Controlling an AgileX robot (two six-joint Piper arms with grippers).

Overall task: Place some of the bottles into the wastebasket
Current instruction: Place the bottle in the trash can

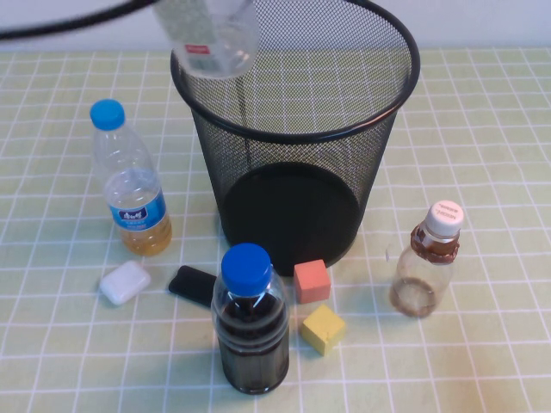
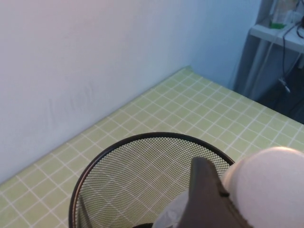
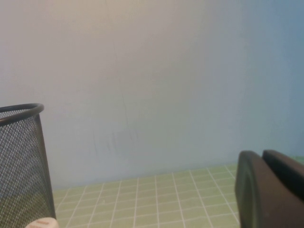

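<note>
Fingers (image 2: 209,199) of left gripper (image 2: 223,209) clamp labelled bottle (image 1: 207,34) over bin (image 1: 293,146) rim, frame top; right gripper (image 3: 268,190) off near the wall, shut and empty. Risk: bottle sits over rim edge, release could bounce it onto surface (image 1: 482,138); small bottle (image 1: 426,258) stands right of bin

Black wire-mesh wastebasket (image 1: 297,129), clear plastic bottles (image 1: 426,258)

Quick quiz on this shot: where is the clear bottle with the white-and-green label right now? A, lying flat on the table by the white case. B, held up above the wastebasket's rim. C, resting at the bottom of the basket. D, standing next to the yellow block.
B: in the high view the labelled bottle hangs over the left rim of the wastebasket, with the left gripper's finger against its cap in the left wrist view.
</note>
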